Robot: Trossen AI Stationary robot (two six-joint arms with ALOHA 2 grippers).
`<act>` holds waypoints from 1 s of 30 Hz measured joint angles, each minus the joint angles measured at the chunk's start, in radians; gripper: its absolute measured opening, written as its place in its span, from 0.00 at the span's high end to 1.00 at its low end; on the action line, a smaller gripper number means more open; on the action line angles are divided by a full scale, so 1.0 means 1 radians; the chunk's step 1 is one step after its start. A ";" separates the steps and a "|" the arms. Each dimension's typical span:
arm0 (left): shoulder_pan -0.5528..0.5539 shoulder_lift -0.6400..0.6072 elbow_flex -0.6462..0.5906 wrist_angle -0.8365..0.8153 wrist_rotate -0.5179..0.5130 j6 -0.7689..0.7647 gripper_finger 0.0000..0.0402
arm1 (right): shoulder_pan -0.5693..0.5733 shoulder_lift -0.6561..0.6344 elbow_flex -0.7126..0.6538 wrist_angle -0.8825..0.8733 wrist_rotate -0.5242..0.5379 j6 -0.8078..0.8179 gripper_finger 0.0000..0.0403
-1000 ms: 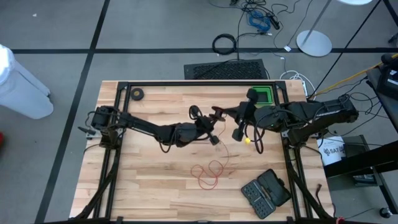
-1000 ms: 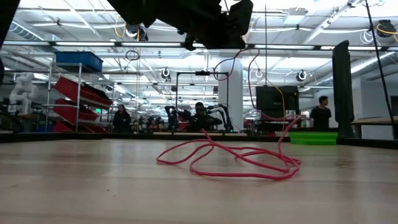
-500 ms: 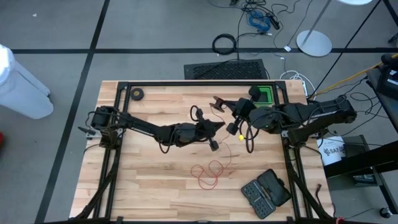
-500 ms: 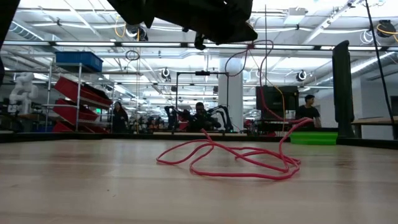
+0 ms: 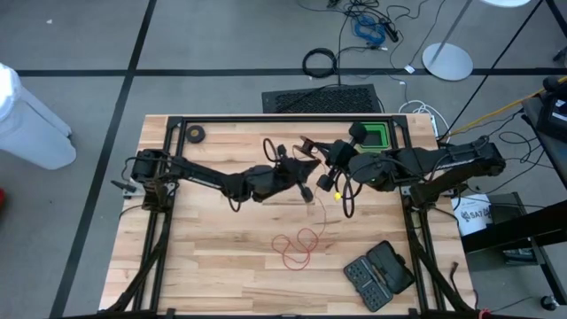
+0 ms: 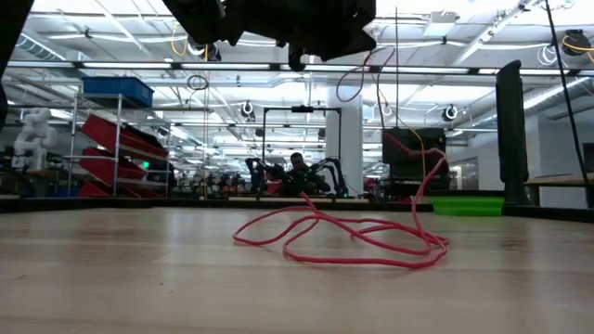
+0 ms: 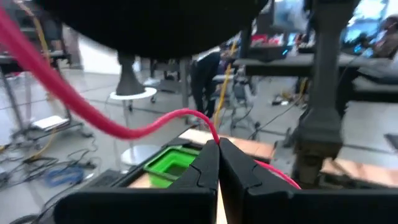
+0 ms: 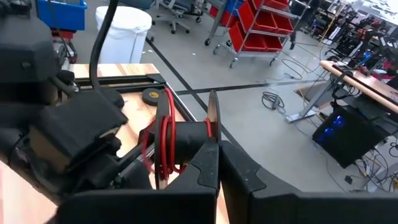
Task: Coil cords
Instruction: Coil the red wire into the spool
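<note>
Above the worktop [image 5: 204, 257], the right hand [image 8: 213, 149] was clamped on the small reel [image 8: 186, 134]. The left hand [image 7: 217, 152] pinched the limp, light red cord [image 5: 297, 246], best gripped near the reel; its slack lay looped below.

Overhead camera looks straight down, far enough to take in the whole table [image 5: 213, 266]; the low one sits at tabletop level, facing the room beyond, close to the red cord [image 6: 343, 237] (also seen from above); each wrist camera peers forward past its own fingers.
</note>
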 joint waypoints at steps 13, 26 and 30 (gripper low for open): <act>-0.050 0.000 0.034 -0.063 0.077 0.000 0.98 | -0.034 0.000 0.000 -0.067 -0.001 0.006 1.00; -0.072 -0.037 0.034 -0.180 -0.162 0.130 0.99 | -0.024 -0.036 0.000 -0.195 -0.027 0.038 1.00; -0.100 -0.098 0.033 -0.188 -0.207 0.202 0.99 | -0.024 -0.059 0.000 -0.276 -0.067 0.087 1.00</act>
